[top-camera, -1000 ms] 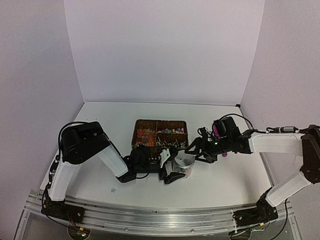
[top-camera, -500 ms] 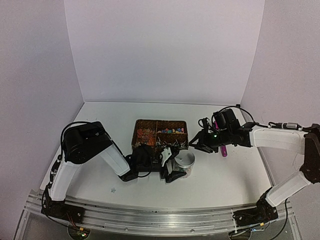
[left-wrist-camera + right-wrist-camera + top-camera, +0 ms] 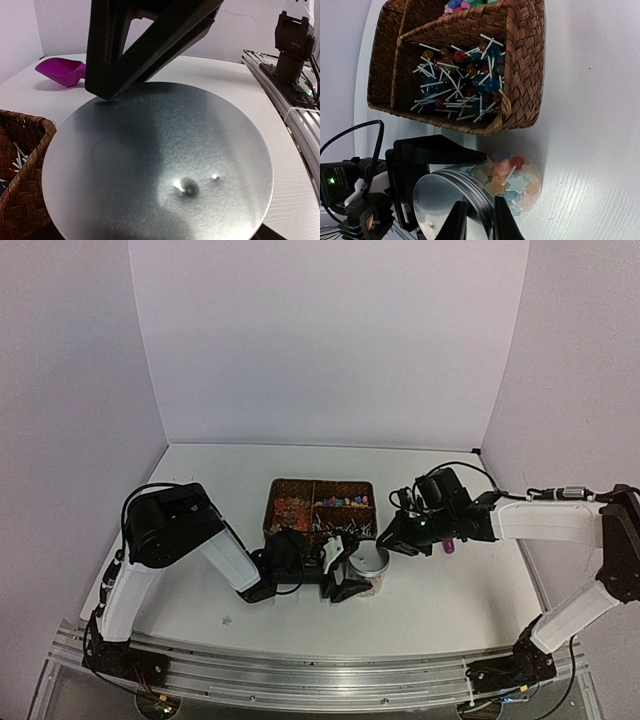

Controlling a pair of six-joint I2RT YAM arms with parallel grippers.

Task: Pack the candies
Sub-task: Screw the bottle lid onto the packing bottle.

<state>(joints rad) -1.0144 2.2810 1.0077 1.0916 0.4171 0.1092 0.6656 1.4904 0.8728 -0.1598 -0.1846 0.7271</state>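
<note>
Small mixed-colour candies sat in clear jar, 5 o'clock of brown wicker basket. Right pincer touched silver metal lid by rim. Left pincer straddled jar, grip unclear. Candies probably light, loose; jar likely slippery, so grasp its sides.

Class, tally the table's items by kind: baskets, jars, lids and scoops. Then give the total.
Wicker basket: 1
Clear jar: 1
Metal lid: 1
Magenta scoop: 1
Total: 4
</note>
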